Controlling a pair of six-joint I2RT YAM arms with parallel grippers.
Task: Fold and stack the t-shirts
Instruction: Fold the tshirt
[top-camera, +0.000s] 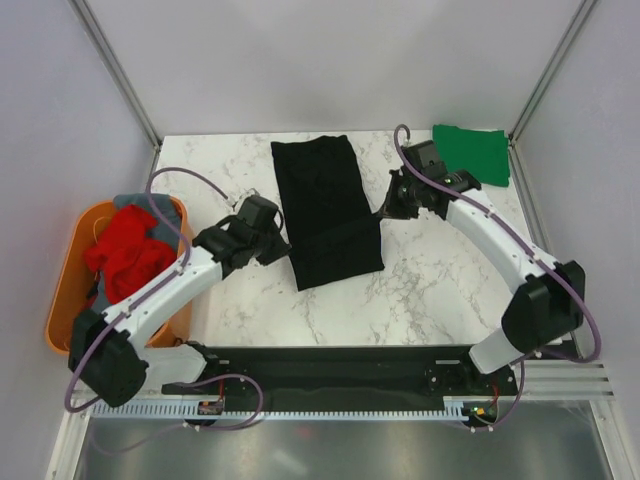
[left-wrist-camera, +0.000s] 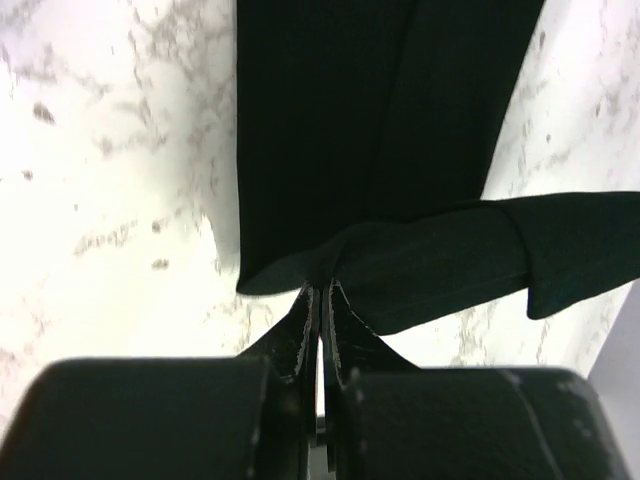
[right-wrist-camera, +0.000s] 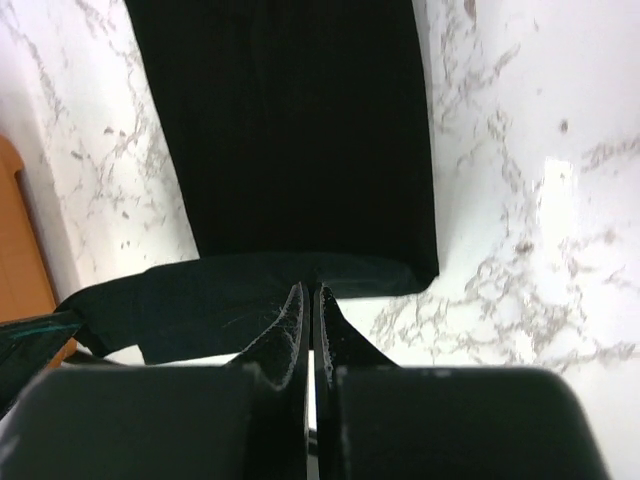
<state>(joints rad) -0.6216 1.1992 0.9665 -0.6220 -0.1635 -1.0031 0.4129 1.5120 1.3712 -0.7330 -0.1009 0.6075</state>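
On the marble table (top-camera: 440, 285), black t-shirt (top-camera: 320, 195) mid-fold

The left gripper (left-wrist-camera: 320, 292) and right gripper (right-wrist-camera: 310, 290) are clamped on opposite side edges of it, a long strip at centre. Next, likely: lift evenly and carry the pinched fold across, edges aligned

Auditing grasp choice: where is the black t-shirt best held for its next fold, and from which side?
Likely on the black t-shirt, both long side edges near mid-length: left gripper from the left, right gripper from the right. It lies as a narrow flat strip.
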